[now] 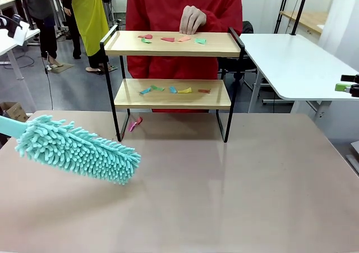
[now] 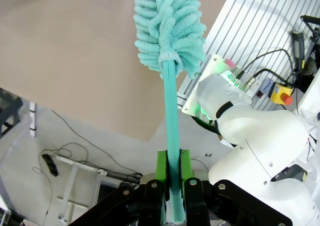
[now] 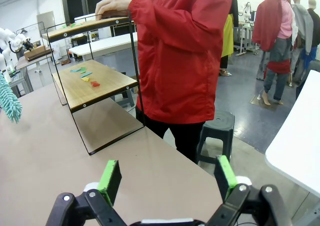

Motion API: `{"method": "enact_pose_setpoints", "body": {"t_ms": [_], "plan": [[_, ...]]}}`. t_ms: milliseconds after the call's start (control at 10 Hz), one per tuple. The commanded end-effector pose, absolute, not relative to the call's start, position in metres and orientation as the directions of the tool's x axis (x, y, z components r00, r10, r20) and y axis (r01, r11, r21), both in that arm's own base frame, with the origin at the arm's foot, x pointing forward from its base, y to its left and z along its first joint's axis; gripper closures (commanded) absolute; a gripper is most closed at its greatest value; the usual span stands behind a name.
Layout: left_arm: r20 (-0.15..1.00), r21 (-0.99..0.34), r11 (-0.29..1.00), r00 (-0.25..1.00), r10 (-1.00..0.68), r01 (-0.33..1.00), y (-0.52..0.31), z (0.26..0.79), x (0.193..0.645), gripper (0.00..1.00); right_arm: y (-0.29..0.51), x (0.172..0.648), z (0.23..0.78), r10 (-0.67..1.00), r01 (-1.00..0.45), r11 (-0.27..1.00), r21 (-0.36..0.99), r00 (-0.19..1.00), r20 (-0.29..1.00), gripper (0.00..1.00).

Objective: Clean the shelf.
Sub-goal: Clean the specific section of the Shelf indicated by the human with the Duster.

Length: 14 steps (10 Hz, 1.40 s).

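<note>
Lower left, front view: duster [image 1: 78, 149] head over the table [image 1: 235, 197], its handle clamped in the left gripper [image 2: 173, 165]. Centre: shelf [image 1: 168, 50] on the table's far part, coloured scraps [image 1: 168, 39] on both boards, a person's hand [image 1: 192, 18] on the top board's far edge. Right edge: right gripper [image 3: 167, 178], jaws wide, nothing between.

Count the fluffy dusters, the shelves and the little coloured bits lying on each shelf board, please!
fluffy duster: 1
shelf: 1
coloured bits on the top board: 5
coloured bits on the lower board: 5
Total: 12
</note>
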<state>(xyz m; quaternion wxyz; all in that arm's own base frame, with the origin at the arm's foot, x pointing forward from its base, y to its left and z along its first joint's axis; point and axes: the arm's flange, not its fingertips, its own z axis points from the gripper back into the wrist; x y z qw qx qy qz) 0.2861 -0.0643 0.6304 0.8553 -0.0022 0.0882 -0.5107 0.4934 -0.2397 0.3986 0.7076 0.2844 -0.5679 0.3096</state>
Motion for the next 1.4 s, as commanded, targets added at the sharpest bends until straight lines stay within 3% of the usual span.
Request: {"method": "enact_pose_setpoints", "body": {"t_ms": [0, 1000, 1100, 1300], "plan": [[-0.135, -0.101, 0.491, 0.478, -0.868, 0.865, -0.064, 0.630, 0.282, 0.87, -0.238, 0.494, 0.401, 0.117, -0.761, 0.647, 0.047, 0.160, 0.980, 0.00], [-0.149, -0.094, 0.479, 0.463, -0.874, 0.873, -0.064, 0.630, 0.286, 0.87, -0.238, 0.494, 0.401, 0.117, -0.761, 0.647, 0.047, 0.160, 0.980, 0.00], [-0.024, -0.127, 0.406, 0.407, -0.913, 0.905, -0.067, 0.638, 0.289, 0.87, -0.238, 0.494, 0.401, 0.117, -0.761, 0.647, 0.047, 0.160, 0.980, 0.00], [0.040, -0.152, 0.356, 0.366, -0.930, 0.922, -0.062, 0.650, 0.296, 0.87, -0.238, 0.494, 0.401, 0.117, -0.761, 0.647, 0.047, 0.160, 0.980, 0.00]]}}
